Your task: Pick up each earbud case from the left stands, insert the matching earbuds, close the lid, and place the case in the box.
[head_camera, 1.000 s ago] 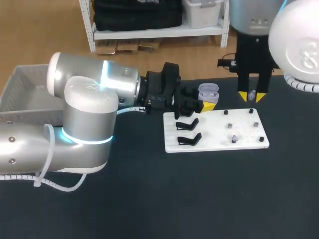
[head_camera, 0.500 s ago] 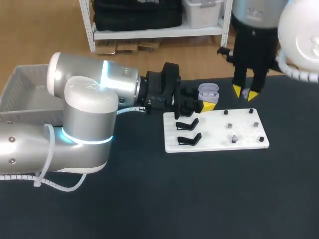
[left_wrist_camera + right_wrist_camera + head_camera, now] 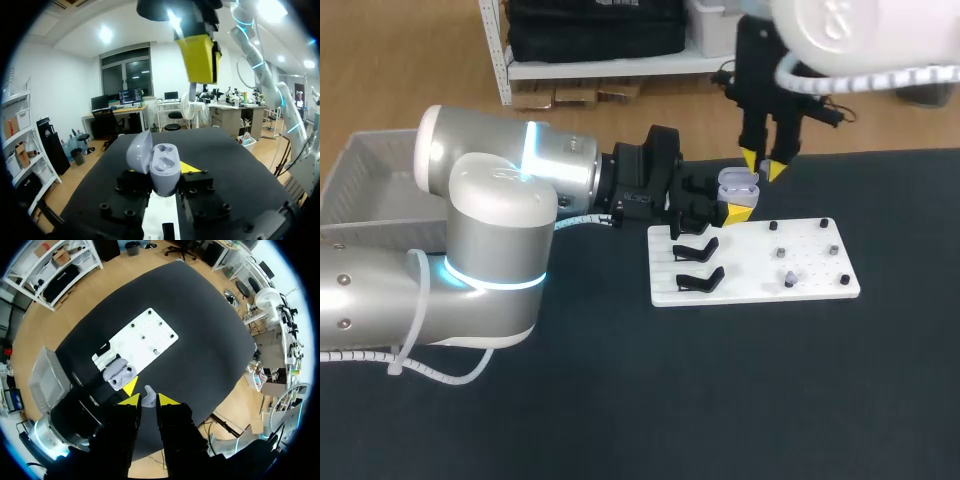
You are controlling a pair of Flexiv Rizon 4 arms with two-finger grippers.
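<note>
- The left gripper (image 3: 725,200) was clamped on the open earbud case (image 3: 738,184). It held the case just past the far edge of the white board (image 3: 750,290), near the black stands (image 3: 697,265).
- In the left wrist view the case (image 3: 161,169) sat between the dark fingers, gripped from both sides. Its lid was swung back to one side and its hollow faced up.
- The right gripper (image 3: 762,167) hung above and to the right of the case, yellow tips pointing down and just clear of the lid.
- In the right wrist view those tips stood close together, pinching a small pale earbud (image 3: 148,396), with the case (image 3: 119,375) below and just ahead.
- A small grey piece (image 3: 788,278) stood among the dark pegs on the board's right half.
- The grey box (image 3: 360,190) lay off to the left, behind the left arm and well apart from the case.
</note>
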